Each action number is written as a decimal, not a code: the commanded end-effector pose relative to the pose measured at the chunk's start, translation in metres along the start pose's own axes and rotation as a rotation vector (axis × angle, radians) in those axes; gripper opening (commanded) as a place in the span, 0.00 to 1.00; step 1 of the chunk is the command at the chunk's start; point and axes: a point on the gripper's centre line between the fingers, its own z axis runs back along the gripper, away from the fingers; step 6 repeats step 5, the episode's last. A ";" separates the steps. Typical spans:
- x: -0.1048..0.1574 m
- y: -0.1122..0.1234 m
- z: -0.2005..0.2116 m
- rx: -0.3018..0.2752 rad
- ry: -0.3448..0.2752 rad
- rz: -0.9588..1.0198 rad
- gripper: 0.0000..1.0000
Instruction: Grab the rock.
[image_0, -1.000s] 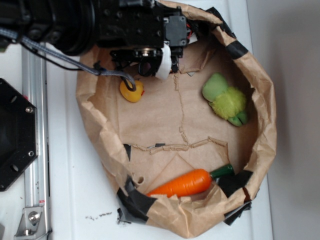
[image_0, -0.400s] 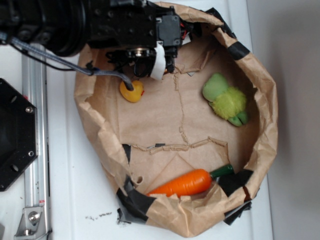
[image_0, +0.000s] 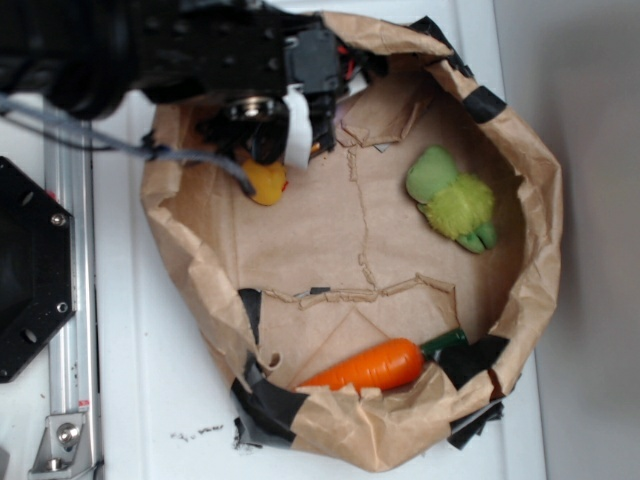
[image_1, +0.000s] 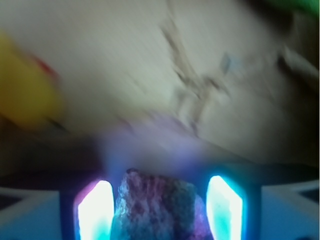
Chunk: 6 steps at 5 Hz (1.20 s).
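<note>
The rock (image_1: 157, 210), a rough dark grey-brown lump, sits between the two glowing pads in the wrist view, touching them on both sides. My gripper (image_1: 160, 184) is closed around it. In the exterior view my gripper (image_0: 272, 135) hangs over the upper left part of the brown paper bag (image_0: 535, 250), and the black arm hides the rock there. The yellow duck (image_0: 266, 183) lies just below the gripper, half covered by it, and shows as a yellow blur in the wrist view (image_1: 25, 95).
A fuzzy green plush toy (image_0: 455, 205) lies at the bag's right. An orange carrot (image_0: 370, 365) lies at its bottom edge. The bag's crumpled walls ring the floor. A black plate (image_0: 30, 270) and a metal rail (image_0: 70, 300) lie to the left.
The arm and gripper have moved left and a little toward the bottom of the image. They now cover more of the duck. The bag's left wall has shifted slightly.
</note>
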 end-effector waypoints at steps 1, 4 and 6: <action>0.070 0.029 0.124 0.158 -0.109 0.448 0.00; 0.052 0.047 0.144 -0.045 -0.043 0.995 0.00; 0.047 0.046 0.139 -0.062 -0.050 1.015 0.00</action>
